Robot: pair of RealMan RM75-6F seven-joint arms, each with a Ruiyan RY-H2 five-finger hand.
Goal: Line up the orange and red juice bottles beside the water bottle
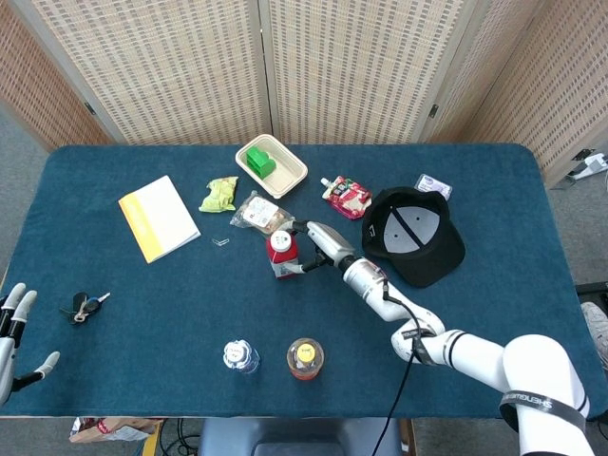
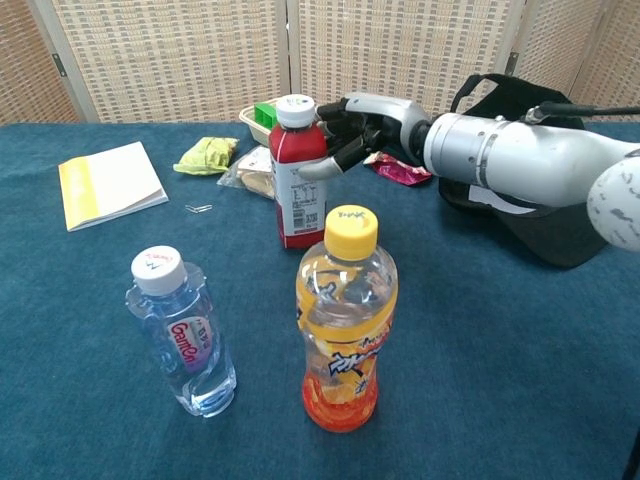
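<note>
Right hand: reaching in from the right of the red bottle; fingers are curling around its upper body just under the white cap, touching it. Whether the grip is carrying any load cannot be told.
Left hand: held in the air above the tabletop's left edge, fingers spread, holding nothing.
Red bottle: standing upright mid-tabletop, just in front of the snack packets, well apart from the other two bottles.
Orange bottle: standing upright near the front edge, just right of the water bottle; this pair is already sitting side by side.
Handling: the red bottle is looking full, so fairly heavy, with a rigid body and a smooth, probably slippery label. It is tall and narrow, so likely to tip if pushed high.
Grasp point: wrapping the body at mid-height, below the shoulder, is judged safer than pinching at the cap.
Remaining: the red bottle is not yet in line.
</note>
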